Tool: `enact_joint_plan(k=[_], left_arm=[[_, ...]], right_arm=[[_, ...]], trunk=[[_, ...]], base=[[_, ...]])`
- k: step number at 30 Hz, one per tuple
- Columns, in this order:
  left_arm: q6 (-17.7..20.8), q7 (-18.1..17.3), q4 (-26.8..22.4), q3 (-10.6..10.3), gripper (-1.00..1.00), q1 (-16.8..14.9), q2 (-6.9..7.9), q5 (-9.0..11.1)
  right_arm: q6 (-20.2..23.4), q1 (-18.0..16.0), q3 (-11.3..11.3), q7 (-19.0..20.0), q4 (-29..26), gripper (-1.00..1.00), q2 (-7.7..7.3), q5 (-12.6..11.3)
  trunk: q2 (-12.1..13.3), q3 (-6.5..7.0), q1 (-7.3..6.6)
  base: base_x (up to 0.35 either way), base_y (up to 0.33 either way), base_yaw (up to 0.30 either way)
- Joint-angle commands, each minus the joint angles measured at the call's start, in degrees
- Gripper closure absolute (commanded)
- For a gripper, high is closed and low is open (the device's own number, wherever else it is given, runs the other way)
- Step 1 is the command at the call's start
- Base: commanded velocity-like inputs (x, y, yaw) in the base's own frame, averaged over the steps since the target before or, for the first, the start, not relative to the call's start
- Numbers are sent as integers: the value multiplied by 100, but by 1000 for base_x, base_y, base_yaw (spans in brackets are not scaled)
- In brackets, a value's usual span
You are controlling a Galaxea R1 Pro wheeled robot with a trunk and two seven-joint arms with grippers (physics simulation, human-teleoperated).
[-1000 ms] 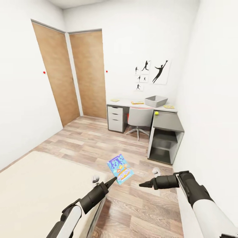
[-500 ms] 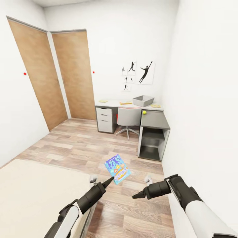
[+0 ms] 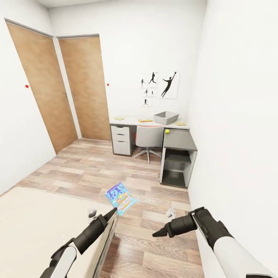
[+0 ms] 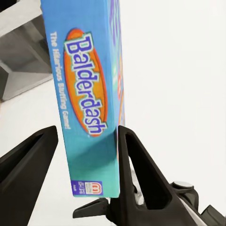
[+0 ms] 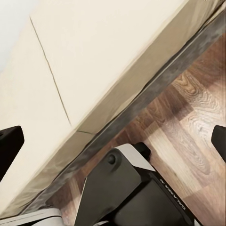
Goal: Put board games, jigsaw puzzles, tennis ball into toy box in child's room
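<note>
Board game (image 3: 120, 198) lower, in left claw (image 3: 112, 211).

Head camera overlooks room; right wrist camera faces the bed (image 5: 70, 70) closely.

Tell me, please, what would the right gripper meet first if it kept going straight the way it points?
Judging by its wrist view, the right gripper points at the bed, so probably the mattress edge first; depth is uncertain.

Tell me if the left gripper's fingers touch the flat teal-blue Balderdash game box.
Touching. The left wrist view shows one black finger pressed against the flat teal-blue Balderdash game box; the other finger's contact is unclear.
</note>
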Motion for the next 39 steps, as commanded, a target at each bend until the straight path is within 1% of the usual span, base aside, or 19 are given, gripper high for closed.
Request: enact_joint_plan(k=[1, 3, 11, 39], left_arm=[[46, 2, -1, 23, 100, 2, 14, 60], [46, 2, -1, 70, 100, 12, 29, 62], [47, 3, 0, 132, 100, 23, 43, 65], [54, 3, -8, 140, 100, 25, 38, 66]], right_arm=[[34, -3, -10, 24, -7, -100, 3, 28], [1, 0, -10, 13, -5, -100, 5, 26], [-38, 0, 0, -1, -3, -100, 8, 22], [3, 4, 0, 54, -79, -100, 0, -15]], trunk=[[-10, -11, 2], [-10, -11, 2], [-10, -11, 2], [-10, -11, 2]], base=[[0, 0, -5], [0, 0, -4], [0, 0, -2], [0, 0, 0]])
